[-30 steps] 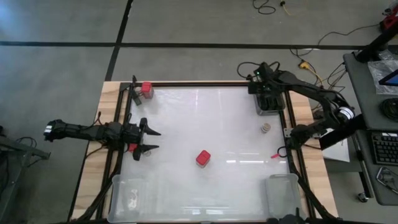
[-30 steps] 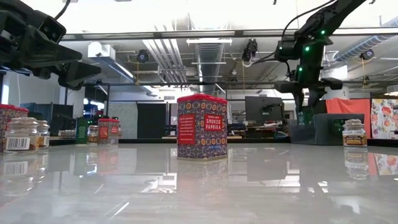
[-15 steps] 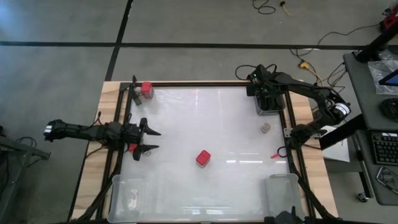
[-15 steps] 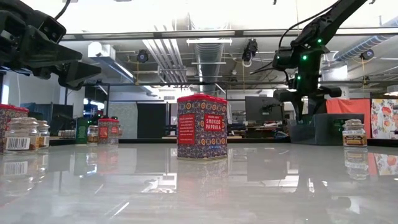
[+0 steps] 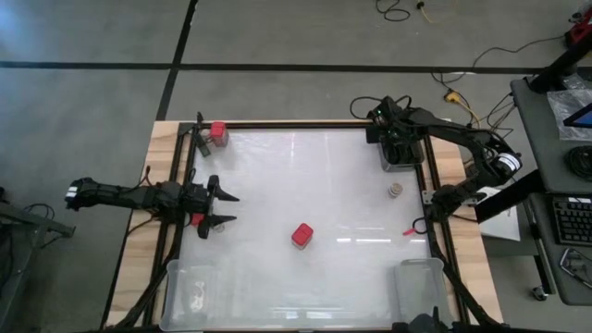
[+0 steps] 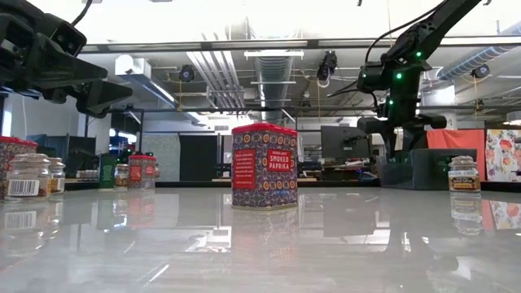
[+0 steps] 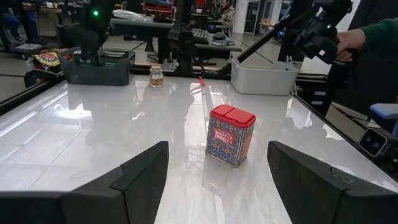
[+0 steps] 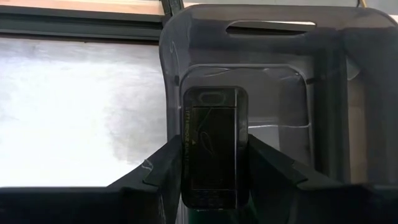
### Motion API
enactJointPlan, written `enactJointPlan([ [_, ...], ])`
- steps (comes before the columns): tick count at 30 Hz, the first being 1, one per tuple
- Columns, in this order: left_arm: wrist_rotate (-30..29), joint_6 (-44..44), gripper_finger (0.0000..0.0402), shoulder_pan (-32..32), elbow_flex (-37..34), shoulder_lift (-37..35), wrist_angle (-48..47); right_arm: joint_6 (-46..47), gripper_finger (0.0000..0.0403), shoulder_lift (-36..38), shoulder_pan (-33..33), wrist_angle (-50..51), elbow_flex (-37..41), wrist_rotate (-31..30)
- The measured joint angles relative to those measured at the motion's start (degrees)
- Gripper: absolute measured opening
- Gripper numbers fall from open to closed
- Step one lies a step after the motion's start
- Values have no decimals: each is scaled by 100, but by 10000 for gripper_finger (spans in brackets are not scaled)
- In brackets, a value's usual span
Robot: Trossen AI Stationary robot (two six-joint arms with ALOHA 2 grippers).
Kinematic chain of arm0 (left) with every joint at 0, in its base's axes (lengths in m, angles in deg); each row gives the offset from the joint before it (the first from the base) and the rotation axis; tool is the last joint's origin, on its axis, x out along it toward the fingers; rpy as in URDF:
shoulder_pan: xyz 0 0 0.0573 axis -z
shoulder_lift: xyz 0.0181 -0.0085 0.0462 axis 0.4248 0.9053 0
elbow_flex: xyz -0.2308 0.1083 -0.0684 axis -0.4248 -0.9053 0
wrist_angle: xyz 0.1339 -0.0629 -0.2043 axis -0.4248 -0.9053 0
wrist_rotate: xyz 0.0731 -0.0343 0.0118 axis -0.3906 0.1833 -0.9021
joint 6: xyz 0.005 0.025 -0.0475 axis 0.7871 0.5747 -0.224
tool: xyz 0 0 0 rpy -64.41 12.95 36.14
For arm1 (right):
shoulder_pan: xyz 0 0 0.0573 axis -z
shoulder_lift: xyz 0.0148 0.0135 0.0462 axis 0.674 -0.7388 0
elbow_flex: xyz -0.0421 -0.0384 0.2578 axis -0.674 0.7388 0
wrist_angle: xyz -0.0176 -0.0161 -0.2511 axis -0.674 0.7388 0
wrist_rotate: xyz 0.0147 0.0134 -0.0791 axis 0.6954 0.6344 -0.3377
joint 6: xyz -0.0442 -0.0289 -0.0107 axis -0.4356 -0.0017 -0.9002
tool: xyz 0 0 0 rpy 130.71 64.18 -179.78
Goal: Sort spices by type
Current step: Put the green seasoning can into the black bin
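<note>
The right end effector (image 8: pixel 211 180) is clamped on a black spice jar (image 8: pixel 213 146) over the dark bin (image 5: pixel 400 155) at the far right corner. A tilted release can make the jar land on the rim. The left end effector (image 5: pixel 222 209) waits with fingers apart at the left edge of the tabletop (image 5: pixel 305 176).

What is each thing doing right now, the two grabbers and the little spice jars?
left gripper, open, empty, by the table's left edge
right gripper, shut on the black jar, above the dark bin
smoked paprika tin, upright, lid closed
round jar, upright, lid on
</note>
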State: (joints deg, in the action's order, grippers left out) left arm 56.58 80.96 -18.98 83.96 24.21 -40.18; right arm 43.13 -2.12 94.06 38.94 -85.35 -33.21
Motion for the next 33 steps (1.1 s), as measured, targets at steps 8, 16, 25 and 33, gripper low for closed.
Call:
enactJointPlan([
  [8, 0, 1, 259, 0, -1, 0, -1, -9, 143, -2, 0, -2, 2, 0],
  [16, 0, 1, 259, 1, 0, 0, -1, -26, 154, -2, 0, -44, 24, 123],
  [25, 1, 1, 259, 1, -1, 0, -1, -63, 154, -2, 0, -105, 31, 122],
  [33, -1, 1, 259, -1, -2, 0, -2, -72, 192, -2, 0, -118, 31, -45],
])
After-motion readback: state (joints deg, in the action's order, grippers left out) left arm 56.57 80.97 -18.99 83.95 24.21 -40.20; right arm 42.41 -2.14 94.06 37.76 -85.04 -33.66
